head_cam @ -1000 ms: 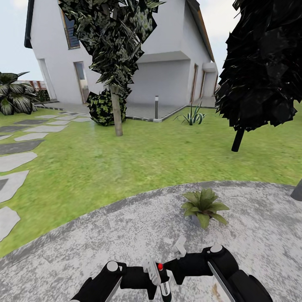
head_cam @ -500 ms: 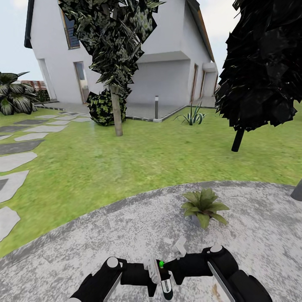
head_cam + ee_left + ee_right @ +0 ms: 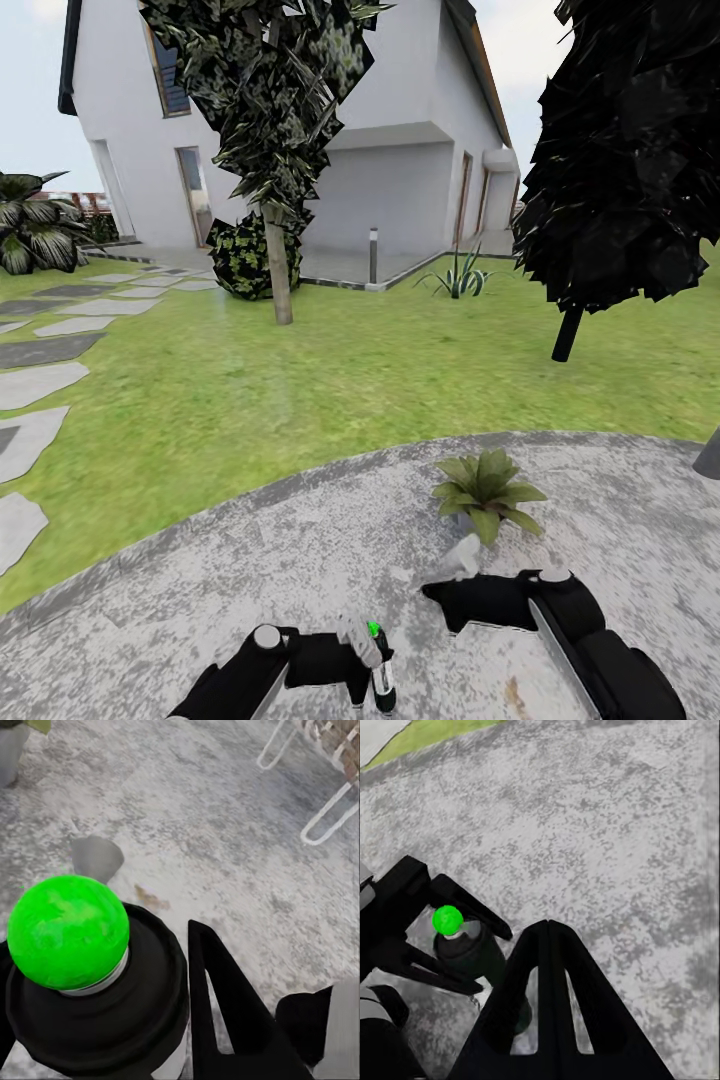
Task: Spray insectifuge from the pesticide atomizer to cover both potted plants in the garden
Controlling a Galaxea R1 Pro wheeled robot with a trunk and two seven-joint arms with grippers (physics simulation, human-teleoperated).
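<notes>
A white house (image 3: 400,150) and dark trees (image 3: 630,170) stand over the garden's green lawn (image 3: 330,390), where the mottled grey patio (image 3: 250,560) curves along its near side. One potted plant (image 3: 486,490), a low rosette of broad green leaves, sits on the paving near the patio's lawn-side edge, just ahead of the robot. The right gripper (image 3: 455,592) hangs over the paving just short of that plant with nothing in it; its fingers are pressed together. The left gripper (image 3: 362,668) is clamped around the pesticide atomizer (image 3: 378,672), held upright low over the patio's near edge. In the left wrist view the atomizer's dark cap carries a bright green dot (image 3: 67,931). By these pictures the pick-up is done and the bottle is in hand within reach of one plant; the green dot may mean the spray is switched on, though no mist can be seen and the leaves show no coating. Covering this plant, and then a second one, appears to remain.
</notes>
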